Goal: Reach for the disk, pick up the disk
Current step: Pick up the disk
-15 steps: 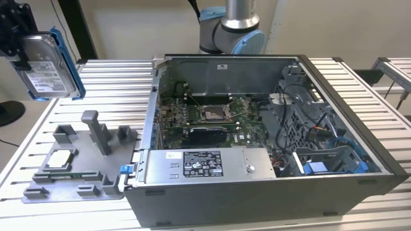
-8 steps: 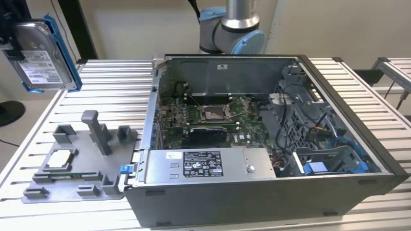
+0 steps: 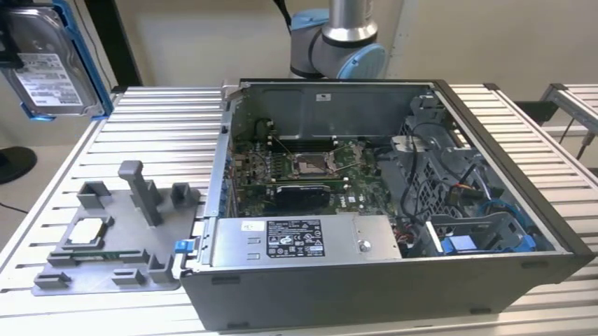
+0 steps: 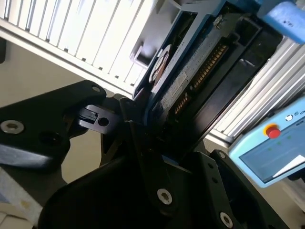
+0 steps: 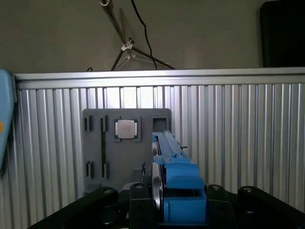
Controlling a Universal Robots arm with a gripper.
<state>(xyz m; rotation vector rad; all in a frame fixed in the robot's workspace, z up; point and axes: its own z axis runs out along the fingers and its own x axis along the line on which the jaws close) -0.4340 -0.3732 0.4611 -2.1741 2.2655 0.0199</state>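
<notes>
One disk [image 3: 52,70] gripped in claw [image 5: 177,202], clear of table [image 3: 159,119]; one grey fixture [image 3: 112,231], one open computer case [image 3: 374,203].

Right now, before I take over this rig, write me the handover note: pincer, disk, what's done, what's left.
Pincer: shut on the disk, which sits edge-on between its fingers in the first wrist view.
Disk: in the air at the exterior view's upper left, off the slatted table, apart from the open computer case and the grey fixture.
Done: reach and pick-up; the disk is held off the table.
Left: nothing of this task, as far as the pictures show.
</notes>
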